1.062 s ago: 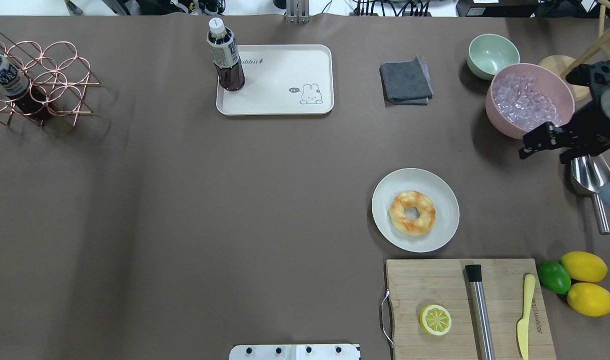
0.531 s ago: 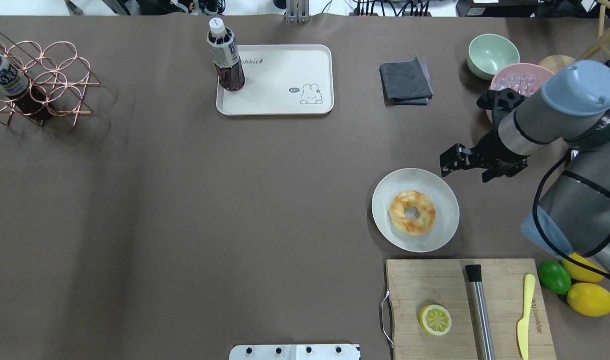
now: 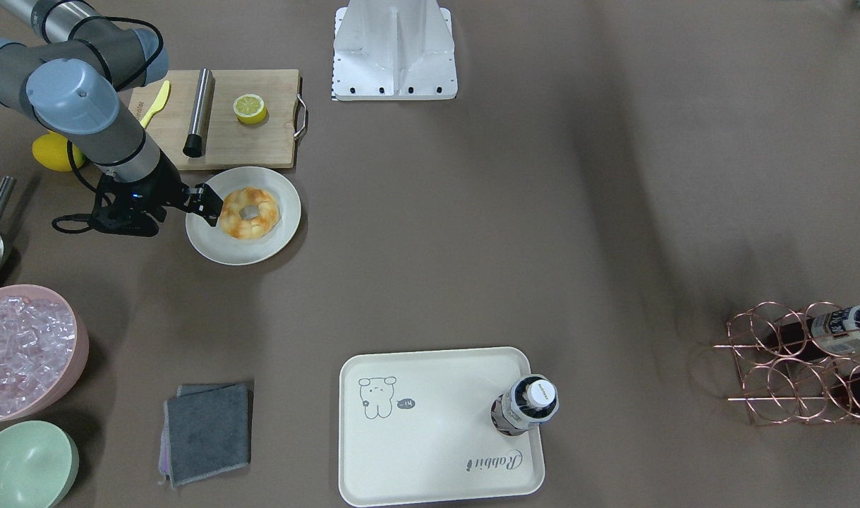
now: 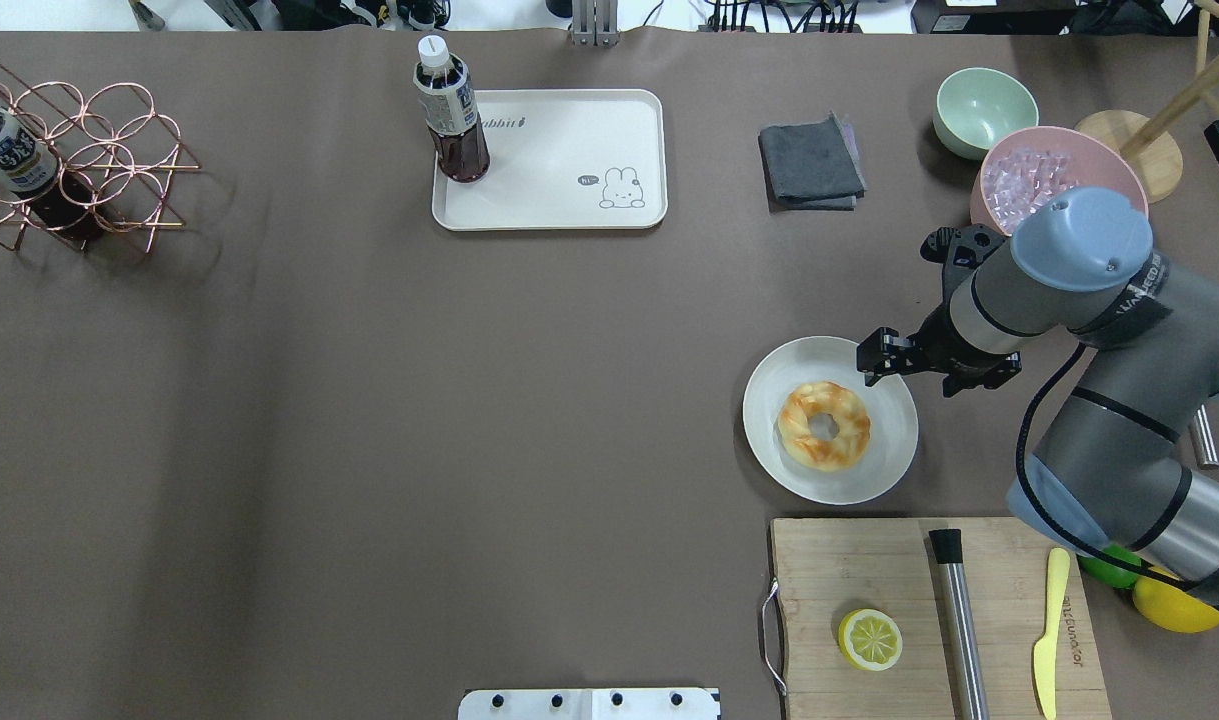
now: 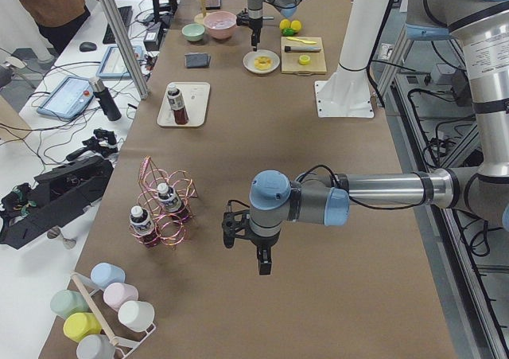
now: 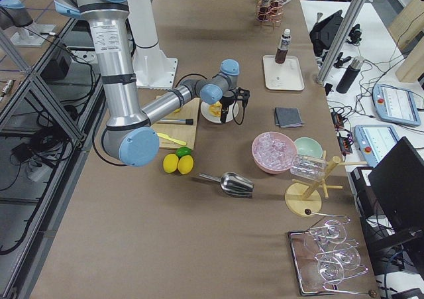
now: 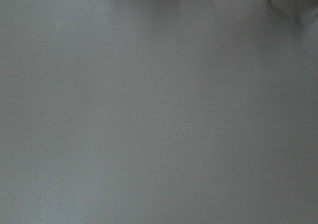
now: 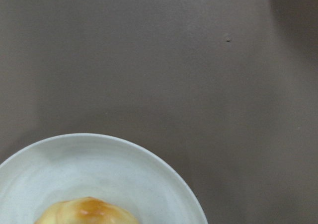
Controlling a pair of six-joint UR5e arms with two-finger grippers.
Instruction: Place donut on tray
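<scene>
hovering over the edge of the round off-white plate [image 4: 889, 450], your right gripper [image 4: 872, 358] has its jaws apart and empty; the golden glazed ring donut [image 4: 824, 425] lies on that plate, well apart from the cream rabbit-print tray [image 4: 559, 170]. the left gripper's [image 5: 263, 262] jaws: cannot tell.

Wooden cutting board [image 4: 849, 560] is sitting near R on tabletop [image 4: 369, 400], carrying half lemon [image 4: 870, 640], steel rod [image 4: 961, 630] and yellow knife [image 4: 1047, 640]. Round plate [image 4: 894, 440] is lying just beyond board. Grey cloth [image 4: 811, 163], green bowl [image 4: 984, 110] and pink bowl [image 4: 1061, 131] w/ ice [image 4: 1019, 175] are sitting far R. Copper wire rack [image 4: 89, 165] is holding two bottles [image 4: 4, 145] far L.
</scene>
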